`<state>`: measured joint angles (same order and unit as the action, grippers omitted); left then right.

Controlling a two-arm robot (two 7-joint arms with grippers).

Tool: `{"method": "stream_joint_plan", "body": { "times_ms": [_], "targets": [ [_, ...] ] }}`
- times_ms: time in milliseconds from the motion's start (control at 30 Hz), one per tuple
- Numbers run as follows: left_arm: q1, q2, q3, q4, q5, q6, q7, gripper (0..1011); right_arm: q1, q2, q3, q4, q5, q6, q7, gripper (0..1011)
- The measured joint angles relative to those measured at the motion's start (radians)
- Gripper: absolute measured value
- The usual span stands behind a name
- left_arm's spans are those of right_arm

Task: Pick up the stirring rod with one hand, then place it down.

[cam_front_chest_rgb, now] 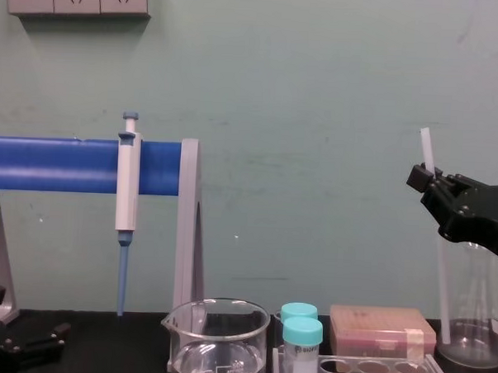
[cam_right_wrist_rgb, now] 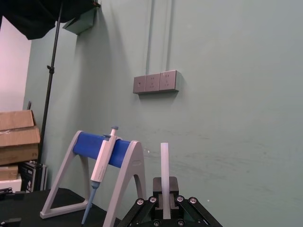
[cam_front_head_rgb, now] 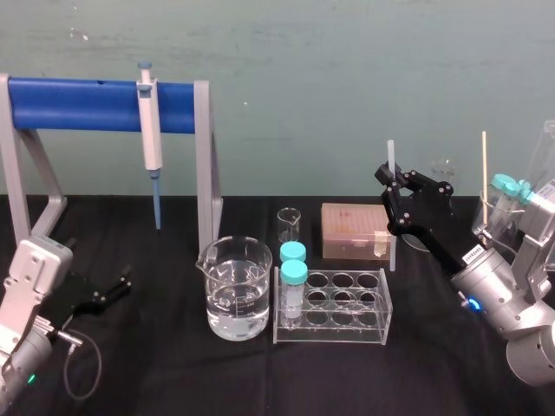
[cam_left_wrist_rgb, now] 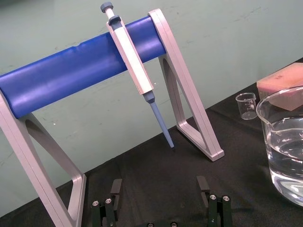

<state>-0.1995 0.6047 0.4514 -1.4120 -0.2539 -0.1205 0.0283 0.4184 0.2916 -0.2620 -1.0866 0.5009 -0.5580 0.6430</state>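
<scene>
Lab kit: glass, plastic, metal on cloth.
Surface (cam_front_head_rgb: 173, 355) matt blk cloth; beaker (cam_front_head_rgb: 234, 295) clear glossy glass; tube rack (cam_front_head_rgb: 334, 331) clear glossy plastic; stand (cam_front_head_rgb: 205, 165) smooth grey metal; stirring rod (cam_right_wrist_rgb: 164, 163) translucent white, smooth; right tool (cam_front_head_rgb: 393, 186) matt blk.

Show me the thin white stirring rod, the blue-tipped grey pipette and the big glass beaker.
Thin white stirring rod (cam_front_chest_rgb: 440, 286): chest view, lower shaft, below the right gripper (cam_front_chest_rgb: 427, 179) holding it.
Blue-tipped grey pipette (cam_front_head_rgb: 151, 130): head view, middle of its barrel.
Large glass beaker (cam_front_head_rgb: 232, 264): head view, bare upper wall.
</scene>
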Motion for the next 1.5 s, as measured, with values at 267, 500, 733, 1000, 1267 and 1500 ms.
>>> {"method": "stream_joint_plan", "body": {
  "times_ms": [267,500,733,1000,1267,1500],
  "targets": [
    [0.0,0.0,0.0,0.0,0.0,0.0,0.0,1000,0.0,0.0,0.0,0.0,0.0,0.0,0.0,72],
    [0.0,0.0,0.0,0.0,0.0,0.0,0.0,1000,0.0,0.0,0.0,0.0,0.0,0.0,0.0,72],
    [0.0,0.0,0.0,0.0,0.0,0.0,0.0,1000,0.0,0.0,0.0,0.0,0.0,0.0,0.0,72],
    [0.0,0.0,0.0,0.0,0.0,0.0,0.0,1000,0.0,0.0,0.0,0.0,0.0,0.0,0.0,72],
    [0.0,0.0,0.0,0.0,0.0,0.0,0.0,1000,0.0,0.0,0.0,0.0,0.0,0.0,0.0,72],
    [0.0,0.0,0.0,0.0,0.0,0.0,0.0,1000,0.0,0.0,0.0,0.0,0.0,0.0,0.0,72]
  ]
}}
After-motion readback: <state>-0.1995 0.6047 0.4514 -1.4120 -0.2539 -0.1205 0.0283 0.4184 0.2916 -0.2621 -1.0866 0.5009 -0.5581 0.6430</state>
